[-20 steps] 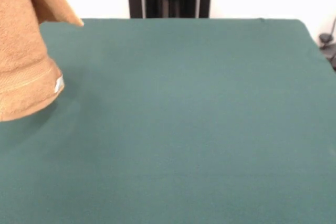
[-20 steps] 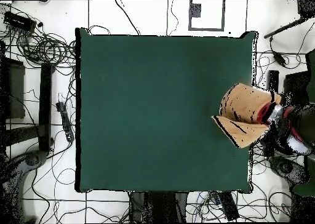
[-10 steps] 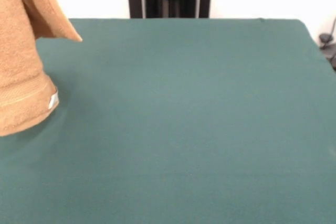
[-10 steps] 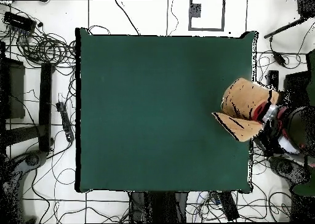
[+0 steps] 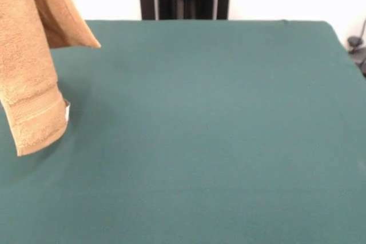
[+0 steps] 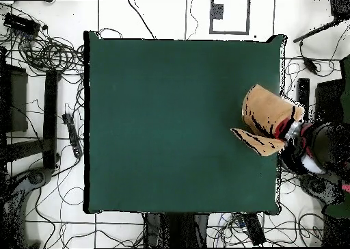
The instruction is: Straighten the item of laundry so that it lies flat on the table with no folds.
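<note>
towel (image 5: 31,78) hangs bunched from the arm over the table (image 5: 217,130) edge, gripper closed on it; lay-down step judged pending, next lower and spread.

Bright, even light; faint shadow beneath towel (image 5: 31,78).

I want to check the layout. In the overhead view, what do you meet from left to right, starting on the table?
Bare green table → orange towel, hanging folded at the table's right edge → the arm's red and black end, just past that edge.
</note>
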`<action>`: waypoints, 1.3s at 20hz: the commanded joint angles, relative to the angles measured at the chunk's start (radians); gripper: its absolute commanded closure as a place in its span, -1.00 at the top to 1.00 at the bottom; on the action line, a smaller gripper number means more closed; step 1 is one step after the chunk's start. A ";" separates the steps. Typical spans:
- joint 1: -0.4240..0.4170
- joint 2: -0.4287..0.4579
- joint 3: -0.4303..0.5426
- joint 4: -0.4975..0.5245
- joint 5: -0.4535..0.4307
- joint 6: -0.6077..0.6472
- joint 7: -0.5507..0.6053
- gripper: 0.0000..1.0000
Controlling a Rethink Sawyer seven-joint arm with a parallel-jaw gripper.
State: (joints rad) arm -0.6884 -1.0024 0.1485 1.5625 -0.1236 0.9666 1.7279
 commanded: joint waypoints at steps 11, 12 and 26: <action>0.055 -0.062 0.076 0.268 0.078 -0.170 0.004 -1.00; 0.058 -0.066 0.075 0.273 0.077 -0.177 0.008 -1.00; 0.098 -0.133 0.073 0.365 0.094 -0.275 0.028 -1.00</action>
State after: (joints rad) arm -0.6546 -1.1202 0.1486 1.7564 -0.0696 0.7393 1.7279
